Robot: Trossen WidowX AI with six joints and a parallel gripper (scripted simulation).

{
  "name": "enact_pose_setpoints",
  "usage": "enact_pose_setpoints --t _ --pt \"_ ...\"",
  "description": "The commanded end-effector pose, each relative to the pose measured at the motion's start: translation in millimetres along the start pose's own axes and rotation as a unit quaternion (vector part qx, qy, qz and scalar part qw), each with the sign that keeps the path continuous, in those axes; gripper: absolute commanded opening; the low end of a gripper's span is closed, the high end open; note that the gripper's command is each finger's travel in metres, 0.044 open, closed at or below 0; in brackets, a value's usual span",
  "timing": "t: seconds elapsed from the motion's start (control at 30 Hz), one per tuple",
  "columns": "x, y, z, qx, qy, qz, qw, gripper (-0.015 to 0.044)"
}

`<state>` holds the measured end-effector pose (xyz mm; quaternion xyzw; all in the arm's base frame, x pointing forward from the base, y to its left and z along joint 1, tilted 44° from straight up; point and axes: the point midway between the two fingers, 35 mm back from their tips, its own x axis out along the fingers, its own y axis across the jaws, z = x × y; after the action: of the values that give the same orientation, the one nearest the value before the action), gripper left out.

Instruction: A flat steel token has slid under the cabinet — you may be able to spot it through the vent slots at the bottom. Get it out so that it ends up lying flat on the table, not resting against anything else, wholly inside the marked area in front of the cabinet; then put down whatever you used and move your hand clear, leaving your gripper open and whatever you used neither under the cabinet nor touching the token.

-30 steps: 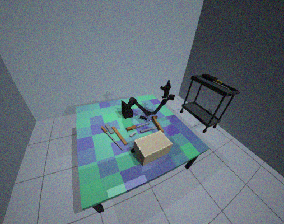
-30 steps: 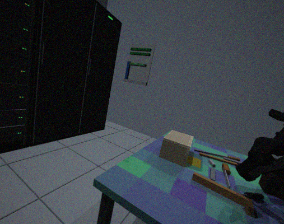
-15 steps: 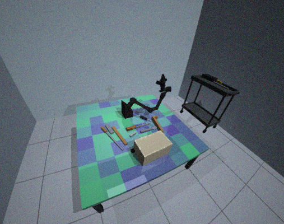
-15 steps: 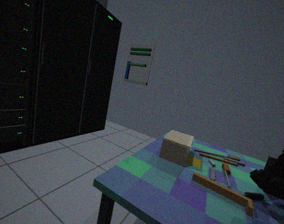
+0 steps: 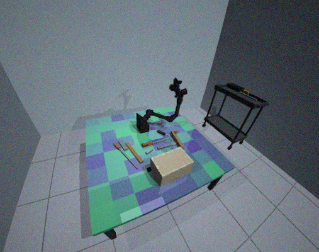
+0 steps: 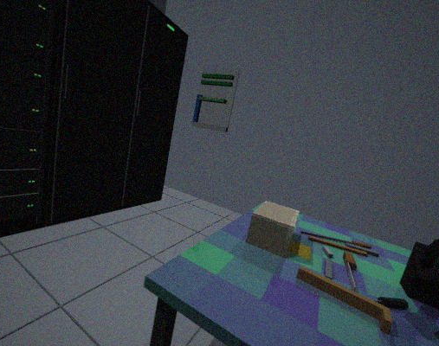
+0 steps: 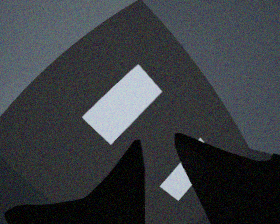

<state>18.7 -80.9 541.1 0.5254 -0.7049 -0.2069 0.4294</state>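
Observation:
The cabinet, a pale beige box (image 5: 172,161) (image 6: 272,227), stands on the table (image 5: 99,189) (image 6: 287,298). The token and the vent slots cannot be made out. A yellow-orange patch (image 6: 306,252) lies beside the cabinet in the exterior view; whether it is the marked area I cannot tell. My gripper (image 5: 178,80) (image 7: 157,142) is raised high above the table, away from the cabinet, its fingers partly open with nothing between them. An L-shaped wooden tool (image 5: 177,140) (image 6: 344,295), an orange-handled rod (image 5: 127,157) and a wooden stick (image 5: 134,152) (image 6: 339,246) lie on the table.
A second orange-handled tool (image 5: 146,144) (image 6: 349,260), a grey bar (image 5: 166,146) (image 6: 328,269), a small grey block (image 5: 149,151) (image 6: 327,252) and a black-handled tool (image 5: 161,132) (image 6: 393,303) lie between the arm's base and the cabinet. A cart (image 5: 224,124) stands beyond the table. The wrist view shows ceiling lights (image 7: 122,104).

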Motion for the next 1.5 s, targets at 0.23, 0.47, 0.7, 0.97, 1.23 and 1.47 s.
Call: enact_pose_setpoints --t 0.23,0.47,0.7,0.97,1.23,1.47 --pt "46.7 -43.5 31.2 -0.06 0.021 -0.126 0.99 0.012" --pt "69.2 -79.2 42.5 -0.099 0.051 -0.2 0.973 0.012" --pt "82.3 -115.7 45.3 -0.122 0.091 -0.261 0.953 0.012" --pt "90.6 -158.5 44.2 -0.156 0.141 -0.323 0.923 0.012" --pt "90.5 -202.2 39.0 -0.212 0.206 -0.374 0.879 0.012" --pt "83.2 -247.0 32.1 -0.259 0.277 -0.416 0.826 0.012"
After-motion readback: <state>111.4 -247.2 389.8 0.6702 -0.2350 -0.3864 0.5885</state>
